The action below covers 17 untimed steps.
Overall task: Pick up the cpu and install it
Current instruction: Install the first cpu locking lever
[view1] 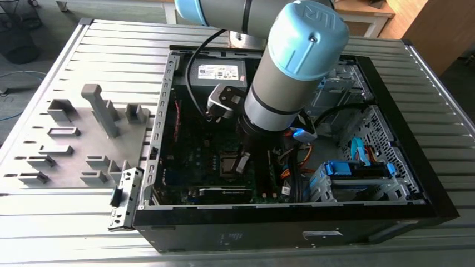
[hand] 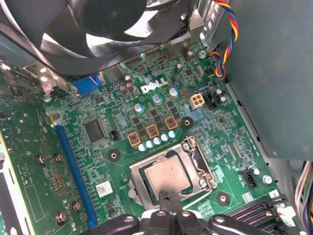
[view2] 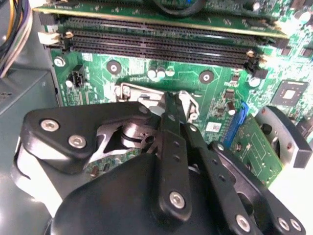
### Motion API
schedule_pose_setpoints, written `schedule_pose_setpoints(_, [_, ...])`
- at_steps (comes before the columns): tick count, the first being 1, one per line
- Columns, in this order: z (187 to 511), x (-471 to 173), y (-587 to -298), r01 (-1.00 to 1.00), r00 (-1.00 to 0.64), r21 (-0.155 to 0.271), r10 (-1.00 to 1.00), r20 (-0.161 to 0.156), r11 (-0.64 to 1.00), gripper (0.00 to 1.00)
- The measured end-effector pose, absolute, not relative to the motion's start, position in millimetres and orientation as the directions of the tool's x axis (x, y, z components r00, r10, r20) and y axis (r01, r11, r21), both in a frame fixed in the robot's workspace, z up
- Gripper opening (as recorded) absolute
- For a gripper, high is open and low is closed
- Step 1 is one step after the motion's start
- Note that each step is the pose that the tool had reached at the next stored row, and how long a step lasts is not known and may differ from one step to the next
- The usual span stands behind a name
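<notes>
Your gripper, fingers narrowed at the near edge of the cpu, lower centre of the first wrist view, seated within the socket frame; judge it light, rigid, fragile underneath, so hold edges only.

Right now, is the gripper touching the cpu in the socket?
Cannot tell. In the first wrist view the gripper tip overlaps the near edge of the cpu sitting in its socket, but neither contact nor a gap shows plainly.

White logo lettering on green motherboard, small white sticker beside blue slot
</notes>
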<state>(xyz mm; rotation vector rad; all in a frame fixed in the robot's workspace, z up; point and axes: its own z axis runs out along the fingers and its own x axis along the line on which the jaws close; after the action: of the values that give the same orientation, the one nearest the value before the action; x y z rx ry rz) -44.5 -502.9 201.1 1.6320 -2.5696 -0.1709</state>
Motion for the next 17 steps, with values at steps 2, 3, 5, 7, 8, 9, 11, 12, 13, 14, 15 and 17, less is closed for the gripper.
schedule_pose_setpoints(2, [201.2, -44.3, -502.9, -0.895, -0.425, 0.144, -0.905, 0.019, 0.423, 0.11])
schedule_pose_setpoints(3, [201.2, -43.7, -502.9, -0.894, -0.425, 0.143, -0.905, 0.020, 0.424, 0.11])
schedule_pose_setpoints(5, [201.2, -41.8, -502.9, -0.893, -0.428, 0.142, -0.904, 0.022, 0.426, 0.11])
schedule_pose_setpoints(7, [201.2, -40.4, -502.9, -0.892, -0.432, 0.140, -0.902, 0.026, 0.431, 0.11])
schedule_pose_setpoints(8, [201.2, -40.2, -502.9, -0.890, -0.435, 0.139, -0.900, 0.028, 0.434, 0.11])
schedule_pose_setpoints(9, [201.2, -40.1, -502.9, -0.888, -0.438, 0.139, -0.898, 0.029, 0.438, 0.11])
schedule_pose_setpoints(11, [201.2, -39.7, -503.0, -0.885, -0.445, 0.137, -0.895, 0.033, 0.445, 0.11])
schedule_pose_setpoints(12, [201.1, -39.6, -503.0, -0.884, -0.448, 0.136, -0.894, 0.035, 0.448, 0.11])
schedule_pose_setpoints(13, [201.0, -39.4, -502.9, -0.882, -0.451, 0.135, -0.892, 0.037, 0.451, 0.11])
schedule_pose_setpoints(14, [201.0, -39.2, -503.0, -0.881, -0.454, 0.134, -0.890, 0.039, 0.455, 0.11])
schedule_pose_setpoints(15, [200.8, -39.1, -503.0, -0.879, -0.457, 0.132, -0.889, 0.041, 0.458, 0.11])
schedule_pose_setpoints(17, [200.6, -39.0, -503.1, -0.875, -0.465, 0.131, -0.884, 0.044, 0.466, 0.11])
